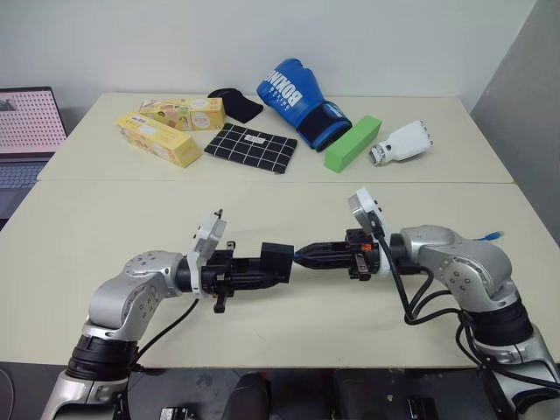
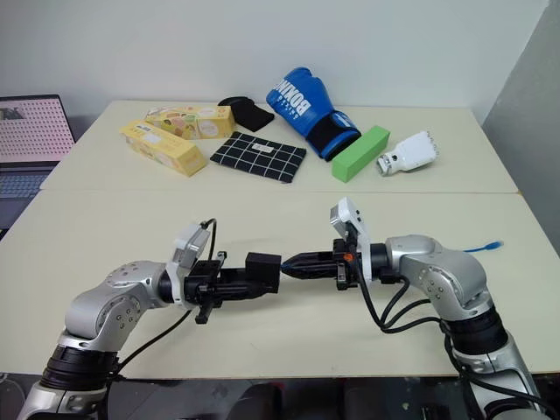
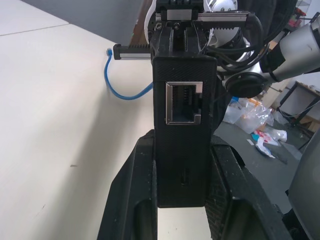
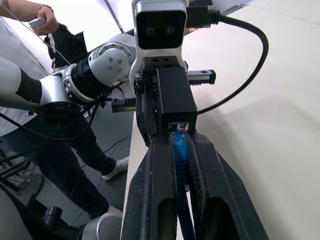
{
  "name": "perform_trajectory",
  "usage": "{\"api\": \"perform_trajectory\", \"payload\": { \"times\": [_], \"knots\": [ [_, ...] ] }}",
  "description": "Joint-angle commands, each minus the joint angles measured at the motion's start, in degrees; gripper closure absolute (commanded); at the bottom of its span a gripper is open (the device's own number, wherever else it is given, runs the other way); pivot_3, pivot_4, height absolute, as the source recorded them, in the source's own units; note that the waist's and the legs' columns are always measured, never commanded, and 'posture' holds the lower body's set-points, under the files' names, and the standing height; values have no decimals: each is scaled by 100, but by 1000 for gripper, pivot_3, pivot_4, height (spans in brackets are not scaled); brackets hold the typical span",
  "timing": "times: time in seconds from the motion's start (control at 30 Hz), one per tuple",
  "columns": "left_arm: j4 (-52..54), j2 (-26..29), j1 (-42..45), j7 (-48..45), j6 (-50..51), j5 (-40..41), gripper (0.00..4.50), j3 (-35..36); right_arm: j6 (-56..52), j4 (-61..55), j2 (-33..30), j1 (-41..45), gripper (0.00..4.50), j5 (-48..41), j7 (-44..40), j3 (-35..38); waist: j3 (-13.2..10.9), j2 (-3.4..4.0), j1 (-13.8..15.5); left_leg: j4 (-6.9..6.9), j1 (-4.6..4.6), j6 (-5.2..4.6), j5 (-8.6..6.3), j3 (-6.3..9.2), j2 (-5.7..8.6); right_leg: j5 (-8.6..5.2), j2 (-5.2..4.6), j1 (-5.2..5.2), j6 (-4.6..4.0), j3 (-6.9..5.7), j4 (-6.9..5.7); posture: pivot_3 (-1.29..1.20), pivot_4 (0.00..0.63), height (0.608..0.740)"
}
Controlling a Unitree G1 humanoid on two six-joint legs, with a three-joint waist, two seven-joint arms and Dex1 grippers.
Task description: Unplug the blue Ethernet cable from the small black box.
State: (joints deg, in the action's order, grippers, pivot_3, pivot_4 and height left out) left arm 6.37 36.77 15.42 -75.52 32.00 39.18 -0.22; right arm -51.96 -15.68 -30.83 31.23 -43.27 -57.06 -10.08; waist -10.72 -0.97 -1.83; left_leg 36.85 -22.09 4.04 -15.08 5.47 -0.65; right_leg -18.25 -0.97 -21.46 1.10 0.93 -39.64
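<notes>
My left gripper [image 1: 267,268] is shut on the small black box [image 1: 278,259], held level above the near table with the fingers [image 3: 131,200] on two of its sides. An empty socket in the box [image 3: 183,102] faces the left wrist camera. My right gripper [image 1: 304,257] points at the box from the other side and is shut on the blue Ethernet cable [image 4: 180,150]. The plug sits in a socket of the box [image 4: 175,95], right at the fingertips. The cable's far end [image 1: 493,235] lies on the table by my right arm, and its loop [image 3: 120,92] lies on the table.
On the far table lie two yellow cartons [image 1: 157,138], a black grid-patterned cloth [image 1: 251,147], a black pouch [image 1: 234,103], a blue boxing glove [image 1: 302,101], a green block [image 1: 352,142] and a white device [image 1: 402,143]. A laptop [image 1: 26,131] stands at the left. A person [image 4: 60,45] stands beyond the table edge.
</notes>
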Motion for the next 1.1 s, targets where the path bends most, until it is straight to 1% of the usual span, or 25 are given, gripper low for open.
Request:
{"api": "perform_trajectory", "payload": {
  "times": [0.03,0.2,0.27,0.33,0.43,0.5,0.6,0.63,0.67,0.73,0.83,0.93,0.97,1.0,1.07,1.1],
  "knots": [
    [99,128,-236,119,-126,9,3698,330,15,44,-195,-12,4477,-2,-107,198,-1,-1,-5,0,0,0,0,-1,0,0,-1,0,0,0,2,0,150,740],
    [291,155,-628,420,-110,80,3698,634,233,230,-212,-75,4478,133,46,350,-1,0,1,-6,-2,-1,-1,2,-4,0,-7,-1,0,1,9,0,150,740],
    [315,101,-676,672,-64,119,3698,778,765,610,-13,-59,4478,653,413,326,-1,-1,2,-5,-3,-1,-1,3,-4,0,-8,-1,0,1,9,0,150,740],
    [392,50,-703,906,2,161,3698,867,1370,1173,304,4,4478,1248,972,314,-1,-1,0,-3,-3,-1,-1,5,-3,0,-8,2,0,2,9,0,150,740],
    [609,-35,-799,1345,43,72,3698,913,2577,2230,669,84,4478,2443,1854,38,-1,-1,-3,-2,-2,0,0,2,-3,1,-8,1,1,3,7,0,150,740],
    [701,-78,-849,1554,51,38,3698,918,2976,2637,833,99,4478,2830,2089,-44,-1,0,-3,-5,-2,0,0,-4,-3,1,-8,-3,1,5,6,0,150,740],
    [757,-193,-898,1897,-42,-41,3698,947,3055,2820,1008,71,4478,2994,2124,-61,-1,0,-2,-5,-22,1,1,-7,-6,1,-10,-20,0,7,6,0,150,740],
    [749,-227,-901,2012,-41,-44,3698,966,3023,2812,1031,56,3773,2997,2065,-55,-1,0,-1,0,-37,2,1,-7,-7,1,-10,-33,0,7,1,0,150,740],
    [745,-245,-903,2081,-30,-37,3698,977,3008,2807,1045,46,3640,3002,2017,-47,-1,0,-1,2,-46,3,1,-5,-9,2,-12,-41,0,6,-1,0,150,740],
    [713,-259,-904,2190,22,-3,3698,1007,3018,2724,1025,33,3177,3037,1947,-37,-1,0,1,5,-52,3,2,-4,-9,2,-12,-47,0,6,-6,0,150,740],
    [648,-292,-958,2394,-8,-18,3698,1110,2920,2375,831,86,2489,2987,1697,59,-1,0,0,6,-51,2,1,-3,-7,2,-12,-49,0,5,-13,0,150,740],
    [590,-291,-1037,2529,-222,-233,3698,1117,2816,1962,575,118,1666,2926,1379,77,-1,0,0,7,-51,2,1,-5,-6,2,-12,-53,0,6,-18,0,150,740],
    [567,-326,-1066,2598,-333,-306,3698,1141,2798,1734,451,100,1414,2866,1160,39,-1,0,1,6,-51,2,1,-6,-5,2,-12,-53,0,6,-17,0,150,740],
    [430,-431,-1060,2805,-678,-554,3698,1186,2617,1329,315,95,1207,2646,849,3,-1,0,2,7,-51,2,1,-5,-5,2,-12,-53,0,6,-17,0,150,740],
    [77,-638,-1009,3226,-1510,-1136,3698,1242,2397,751,154,114,1207,2386,436,-97,-3,3,10,7,-53,2,1,-5,-6,2,-12,-56,0,5,-18,0,150,740],
    [-143,-739,-961,3453,-1907,-1405,3698,1280,2334,601,156,157,1207,2371,392,-164,-2,3,4,7,-52,2,1,-5,-7,2,-14,-56,0,6,-18,0,150,740]
  ]
}}
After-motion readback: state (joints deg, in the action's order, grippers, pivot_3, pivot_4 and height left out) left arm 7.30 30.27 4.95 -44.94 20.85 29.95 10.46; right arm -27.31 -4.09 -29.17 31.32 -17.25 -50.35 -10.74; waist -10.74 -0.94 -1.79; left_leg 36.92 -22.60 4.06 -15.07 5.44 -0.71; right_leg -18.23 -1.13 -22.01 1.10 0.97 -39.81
